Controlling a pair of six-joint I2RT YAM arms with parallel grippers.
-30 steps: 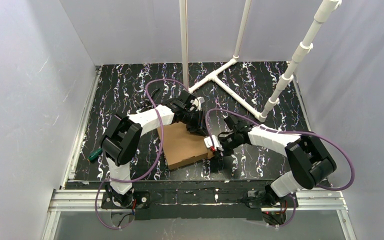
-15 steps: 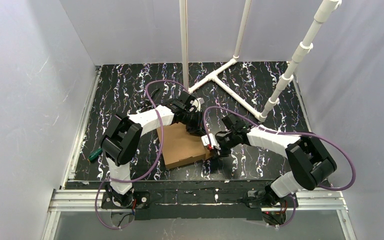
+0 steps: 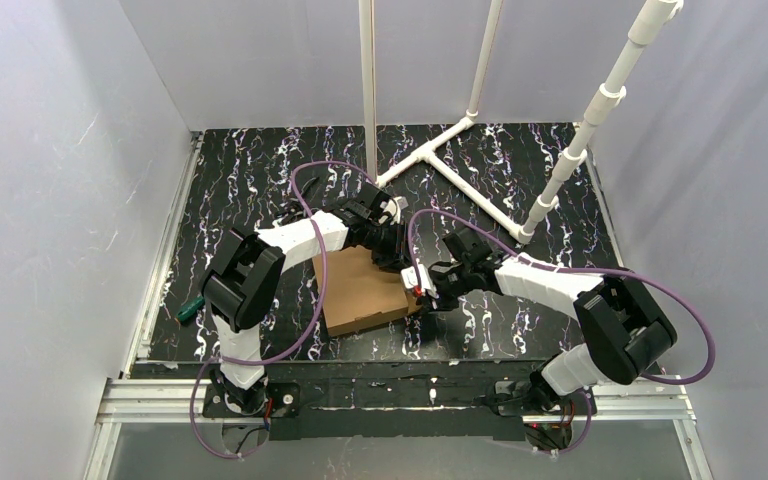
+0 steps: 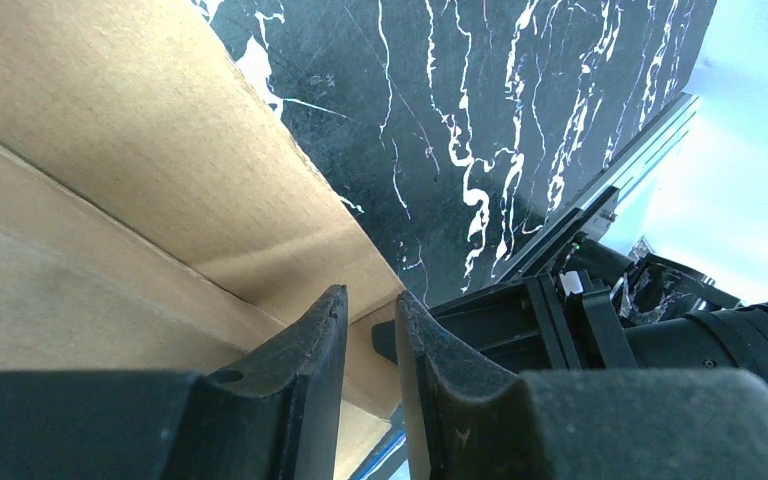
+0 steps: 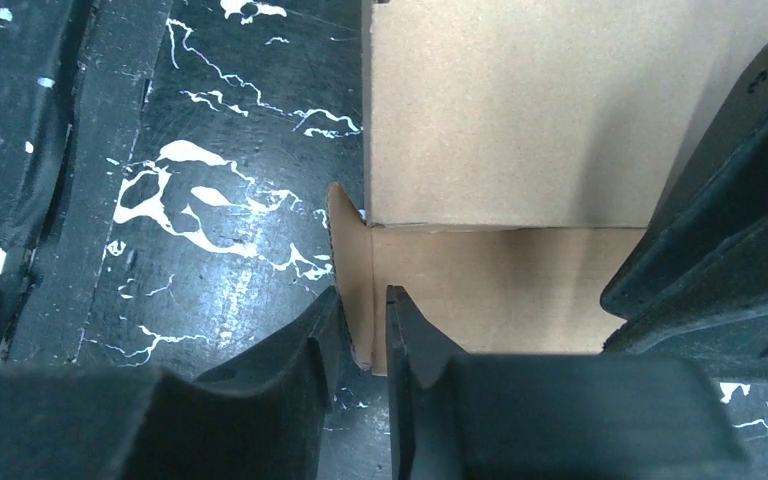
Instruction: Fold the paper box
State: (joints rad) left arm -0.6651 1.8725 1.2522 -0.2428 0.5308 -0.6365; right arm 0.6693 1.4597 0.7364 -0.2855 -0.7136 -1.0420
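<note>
Top external: one paper box (image 3: 360,292); left gripper (image 3: 397,262), right gripper (image 3: 422,296), two jaws nearly closed (each pinching box edge).

Right hand (image 5: 362,318) at bottom centre, two black fingers (image 5: 312,335) nearly together, pinching a thin rounded tab (image 5: 349,255) of the paper box (image 5: 500,110). Tab juts from the box's lower-left corner. Box fills upper right: top panel lit, side wall below in shadow. Black angular part (image 5: 720,240) overlaps the box at right edge; identity unclear. Worktop (image 5: 180,200) on left, black with white streaks.
</note>
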